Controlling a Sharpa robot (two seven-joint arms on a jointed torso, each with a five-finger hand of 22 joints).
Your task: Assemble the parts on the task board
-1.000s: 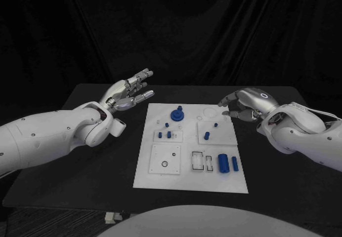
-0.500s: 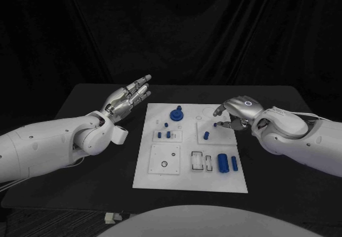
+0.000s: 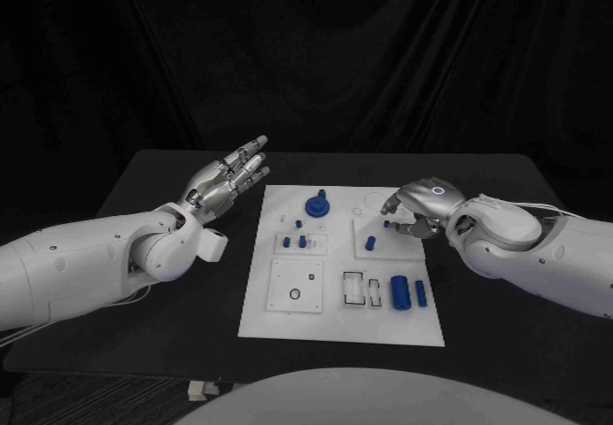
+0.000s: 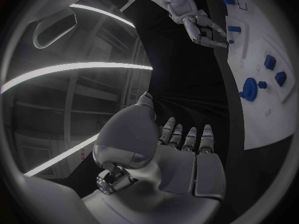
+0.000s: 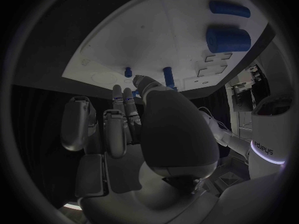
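The white task board (image 3: 288,314) lies mid-table. On it are a blue round piece with a peg (image 3: 314,208), small blue pegs (image 3: 295,241), another blue peg (image 3: 369,242) and two blue cylinders (image 3: 399,293). My right hand (image 3: 415,209) hovers over the board's far right corner, fingers bent downward, nothing between them. The right wrist view shows that hand (image 5: 127,129) above the board (image 5: 156,40), pointing toward a blue peg (image 5: 168,76). My left hand (image 3: 230,177) is raised left of the board, fingers straight and spread, holding nothing.
Black table (image 3: 511,310) surrounds the board on all sides. The board has square recessed plates and slots at its near half (image 3: 297,285). The left wrist view shows my left hand (image 4: 171,154), the board's edge (image 4: 261,119) and my right hand (image 4: 202,27).
My right hand has moved left and down, staying over the board's far right corner. My left hand has turned and shifted slightly.
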